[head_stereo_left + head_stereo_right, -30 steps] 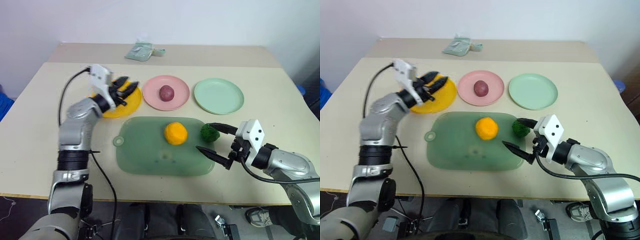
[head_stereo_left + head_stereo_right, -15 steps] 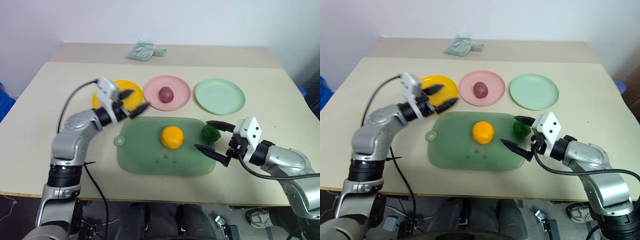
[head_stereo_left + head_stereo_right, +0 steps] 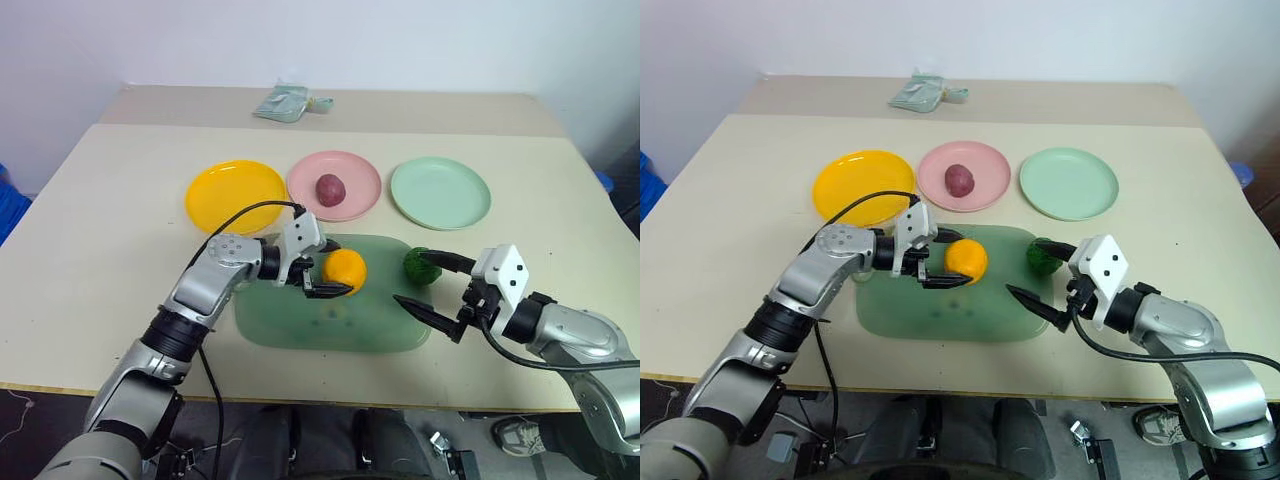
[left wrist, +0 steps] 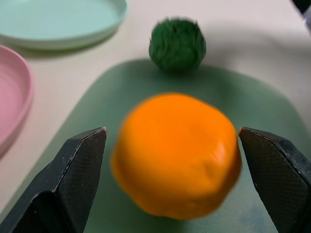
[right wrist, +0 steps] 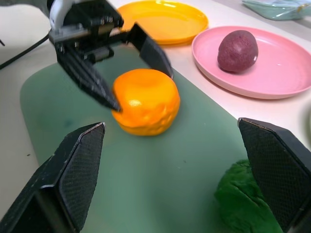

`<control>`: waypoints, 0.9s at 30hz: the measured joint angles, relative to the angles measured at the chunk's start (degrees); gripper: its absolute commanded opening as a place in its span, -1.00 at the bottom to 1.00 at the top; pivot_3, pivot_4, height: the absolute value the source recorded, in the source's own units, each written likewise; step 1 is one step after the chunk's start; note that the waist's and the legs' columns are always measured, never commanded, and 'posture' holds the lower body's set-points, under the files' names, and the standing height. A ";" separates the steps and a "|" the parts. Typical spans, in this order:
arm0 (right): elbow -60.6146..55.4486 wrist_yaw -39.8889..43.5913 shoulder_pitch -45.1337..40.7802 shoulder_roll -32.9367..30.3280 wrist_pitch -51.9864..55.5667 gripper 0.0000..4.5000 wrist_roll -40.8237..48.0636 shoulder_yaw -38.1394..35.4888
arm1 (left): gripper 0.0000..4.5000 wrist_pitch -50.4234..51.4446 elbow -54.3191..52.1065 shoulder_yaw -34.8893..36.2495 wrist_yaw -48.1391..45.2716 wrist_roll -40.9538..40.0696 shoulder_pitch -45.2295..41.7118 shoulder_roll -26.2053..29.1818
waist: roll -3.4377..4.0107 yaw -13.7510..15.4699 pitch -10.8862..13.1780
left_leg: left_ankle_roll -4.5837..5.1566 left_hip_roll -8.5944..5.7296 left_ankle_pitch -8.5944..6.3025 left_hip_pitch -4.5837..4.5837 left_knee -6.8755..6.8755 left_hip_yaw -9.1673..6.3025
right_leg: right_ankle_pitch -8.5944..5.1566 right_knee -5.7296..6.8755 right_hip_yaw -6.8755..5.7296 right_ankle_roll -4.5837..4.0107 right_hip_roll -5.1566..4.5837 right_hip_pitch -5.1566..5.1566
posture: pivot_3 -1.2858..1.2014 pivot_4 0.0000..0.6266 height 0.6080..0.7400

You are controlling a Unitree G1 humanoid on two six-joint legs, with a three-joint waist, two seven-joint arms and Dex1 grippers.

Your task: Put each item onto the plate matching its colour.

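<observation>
The left gripper point(image 3: 327, 272) stands with its fingers spread on either side of the orange ball point(image 3: 345, 270) on the green mat point(image 3: 300, 330); no contact can be made out, and the near finger hides part of the ball's lower edge. The right gripper point(image 3: 428, 284) is also spread wide, holding nothing — its far finger crosses the bumpy green ball point(image 3: 420, 265) at the mat's right edge. The maroon ball point(image 3: 331, 187) sits on the pink plate point(image 3: 360, 190). The yellow plate point(image 3: 236, 196) and mint plate point(image 3: 440, 193) lie bare. A pale packet point(image 3: 285, 103) rests near the table's point(image 3: 90, 250) far edge — its contents unreadable.
</observation>
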 measured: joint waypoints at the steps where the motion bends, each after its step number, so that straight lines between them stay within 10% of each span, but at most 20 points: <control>1: -0.18 -0.06 0.10 0.00 0.00 1.00 0.00 0.00 | 0.76 -0.20 0.11 -0.17 -0.08 0.24 -0.14 -0.05 | 0.00 0.02 0.00 | 0.00 0.00 0.00 0.00 0.00 -0.01 | 0.00 0.00 0.00 0.00 0.01 0.00 | 0.03 -0.52 1.00; 10: -0.48 -0.38 0.14 -0.01 0.00 1.00 0.00 0.01 | 0.46 0.40 0.25 5.83 4.87 -1.16 0.89 -2.78 | -0.01 -0.01 0.00 | 0.01 0.04 -0.01 -0.01 0.01 -0.02 | 0.00 0.00 0.00 0.00 -0.06 -0.01 | 0.03 -0.52 1.00; 22: 2.45 -0.48 -5.42 1.35 -0.62 1.00 -1.33 2.76 | 0.46 9.86 9.33 33.29 50.97 4.95 -1.26 -3.70 | -0.05 0.71 0.01 | -0.26 -0.09 0.15 -0.07 0.04 -0.05 | 0.01 0.04 -0.05 0.02 -0.08 -0.08 | 0.03 -0.52 1.00; 24: 3.32 -0.30 -7.10 1.75 -0.77 1.00 -1.50 3.65 | 0.91 9.40 10.46 33.08 51.84 4.84 -1.31 -5.62 | -0.06 1.75 0.01 | -0.16 -0.16 0.09 -0.15 0.26 -0.10 | 0.03 0.04 -0.05 0.05 -0.13 -0.01 | 0.03 -0.52 1.00; 27: 4.76 -0.34 -8.85 1.94 -0.84 1.00 -1.85 4.30 | 0.99 8.25 11.68 32.76 52.32 4.80 -1.83 -6.40 | -0.10 1.52 0.01 | -0.09 -0.24 0.04 -0.16 0.37 -0.11 | 0.04 0.02 -0.03 0.06 -0.19 0.05 | 0.03 -0.52 1.00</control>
